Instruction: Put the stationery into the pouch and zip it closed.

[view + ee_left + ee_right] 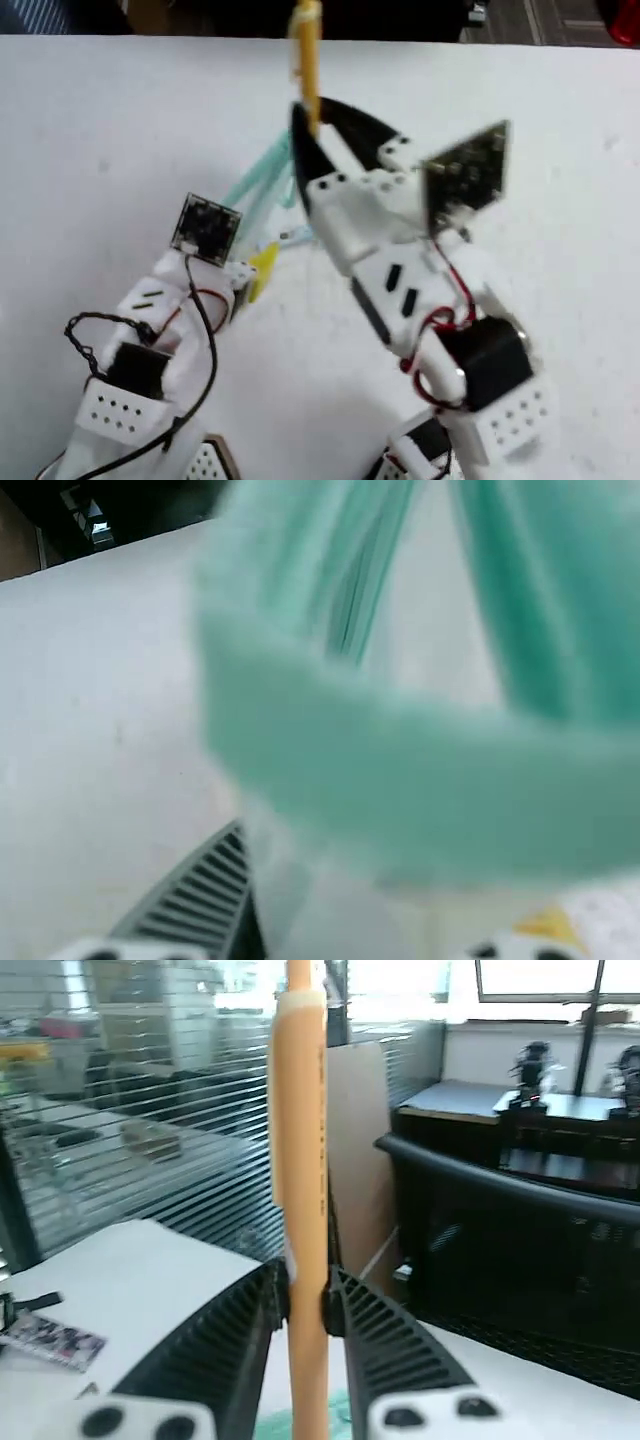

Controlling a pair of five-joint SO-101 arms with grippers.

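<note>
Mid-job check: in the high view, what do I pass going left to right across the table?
left wrist camera board → green pouch → yellow pen → right wrist camera board

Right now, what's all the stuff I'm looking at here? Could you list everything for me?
pen: one, yellow-orange, held upright in the air
pouch: one, pale green, lying between the two arms
flat printed item: one, mixed colours, lying on a white surface; too blurred to identify
table: one, white, under everything
right arm: one, white, its black fingers shut on the pen
left arm: one, white, low over the table, close up against the pouch
</note>
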